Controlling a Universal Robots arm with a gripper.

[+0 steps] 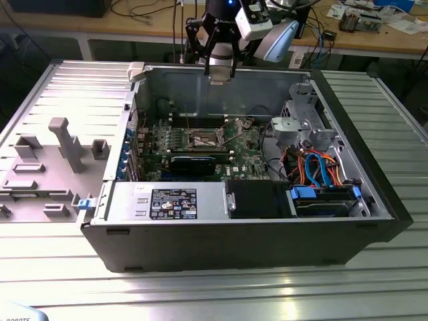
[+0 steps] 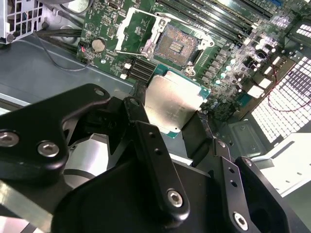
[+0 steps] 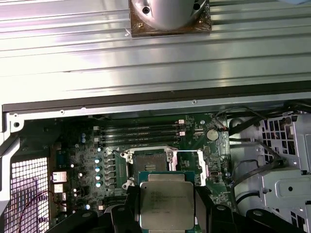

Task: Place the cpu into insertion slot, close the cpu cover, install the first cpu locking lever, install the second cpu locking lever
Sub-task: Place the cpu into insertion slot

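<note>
1. Hanging over the open computer case (image 1: 200, 247), the gripper (image 1: 220, 73) is clamped on the cpu (image 2: 172, 104); its fingers (image 2: 197, 133) hide two chip edges.
2. The insertion slot (image 2: 176, 46) lies bare on the motherboard (image 2: 104, 22), below the chip and apart from it.
3. The cpu cover (image 2: 151, 35) is tilted open beside the slot.
4. In the first wrist view, the chip hides the slot's near border.

Gripper (image 2: 170, 116) clamps cpu (image 2: 172, 104) mid-frame btw black fingers (image 2: 138, 116). Cpu has silver top w/ green rim, is tilted and not in slot (image 2: 176, 46). Slot sits just beyond cpu on board (image 2: 228, 63), open, contacts bare. Cover (image 2: 153, 34) is swung up beside slot. Mem slots (image 2: 209, 14) run past slot; coin batt (image 2: 98, 44) near cover.
</note>
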